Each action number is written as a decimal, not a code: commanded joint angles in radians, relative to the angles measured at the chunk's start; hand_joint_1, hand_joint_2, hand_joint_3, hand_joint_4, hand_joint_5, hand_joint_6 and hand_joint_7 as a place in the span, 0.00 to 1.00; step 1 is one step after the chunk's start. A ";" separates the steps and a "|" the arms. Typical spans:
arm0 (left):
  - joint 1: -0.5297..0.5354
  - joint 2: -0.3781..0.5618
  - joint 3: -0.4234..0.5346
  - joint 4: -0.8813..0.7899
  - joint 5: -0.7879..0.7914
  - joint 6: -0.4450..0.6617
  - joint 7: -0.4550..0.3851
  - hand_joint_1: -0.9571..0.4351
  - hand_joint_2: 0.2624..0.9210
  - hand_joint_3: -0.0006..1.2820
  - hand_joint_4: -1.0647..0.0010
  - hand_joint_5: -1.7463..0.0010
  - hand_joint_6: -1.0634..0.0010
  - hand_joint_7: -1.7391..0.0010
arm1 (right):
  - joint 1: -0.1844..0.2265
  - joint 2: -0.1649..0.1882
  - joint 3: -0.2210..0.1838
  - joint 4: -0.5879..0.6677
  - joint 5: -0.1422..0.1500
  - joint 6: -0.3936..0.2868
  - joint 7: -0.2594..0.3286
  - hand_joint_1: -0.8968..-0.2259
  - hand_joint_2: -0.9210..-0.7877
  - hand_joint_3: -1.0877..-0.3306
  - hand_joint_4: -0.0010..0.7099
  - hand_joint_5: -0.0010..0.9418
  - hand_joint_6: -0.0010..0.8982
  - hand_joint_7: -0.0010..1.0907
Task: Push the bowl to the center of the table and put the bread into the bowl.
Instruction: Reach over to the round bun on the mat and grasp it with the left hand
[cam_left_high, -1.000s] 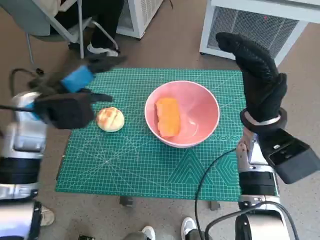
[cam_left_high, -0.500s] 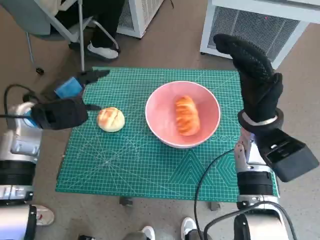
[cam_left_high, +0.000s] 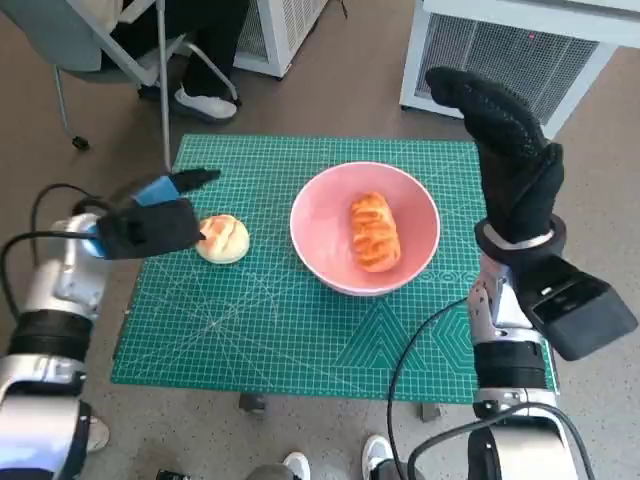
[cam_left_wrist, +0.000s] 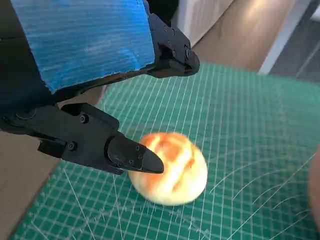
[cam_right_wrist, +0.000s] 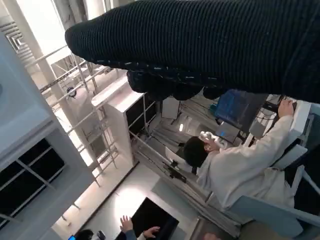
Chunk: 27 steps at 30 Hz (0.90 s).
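The pink bowl (cam_left_high: 365, 228) stands near the middle of the green cutting mat (cam_left_high: 300, 320). An oblong glazed bread (cam_left_high: 374, 231) lies inside it. A round bun (cam_left_high: 222, 238) sits on the mat to the left of the bowl. My left hand (cam_left_high: 150, 222) hovers just left of the bun (cam_left_wrist: 171, 168), fingers apart, holding nothing. In the left wrist view one fingertip (cam_left_wrist: 142, 160) is close to the bun's side. My right hand (cam_left_high: 505, 150) is raised upright at the table's right edge, beside the bowl, empty with its fingers straight.
A chair and a person's legs (cam_left_high: 200, 60) are beyond the table's far left corner. A white grilled cabinet (cam_left_high: 520, 50) stands behind the right side. Black cables (cam_left_high: 420, 350) run over the mat's near right part. A seated person (cam_right_wrist: 240, 170) shows in the right wrist view.
The oblong bread has settled in the bowl. My left hand has dropped toward the round bun. The right hand has barely moved.
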 joint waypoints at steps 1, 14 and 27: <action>-0.043 -0.036 -0.037 0.064 0.028 0.029 0.012 0.53 0.94 0.00 0.78 1.00 0.63 0.98 | 0.005 -0.009 -0.001 0.000 0.006 -0.001 0.012 0.54 0.00 0.36 0.27 0.11 0.00 0.52; -0.090 -0.109 -0.106 0.210 0.067 0.007 0.074 0.53 0.95 0.00 0.73 0.99 0.59 0.96 | 0.006 -0.016 0.001 -0.003 0.006 -0.005 0.017 0.55 0.00 0.36 0.27 0.12 0.00 0.52; -0.096 -0.152 -0.145 0.286 0.092 -0.004 0.120 0.61 1.00 0.07 0.37 0.65 0.47 0.44 | 0.021 -0.017 0.005 -0.037 0.003 0.004 0.011 0.54 0.00 0.36 0.26 0.13 0.00 0.52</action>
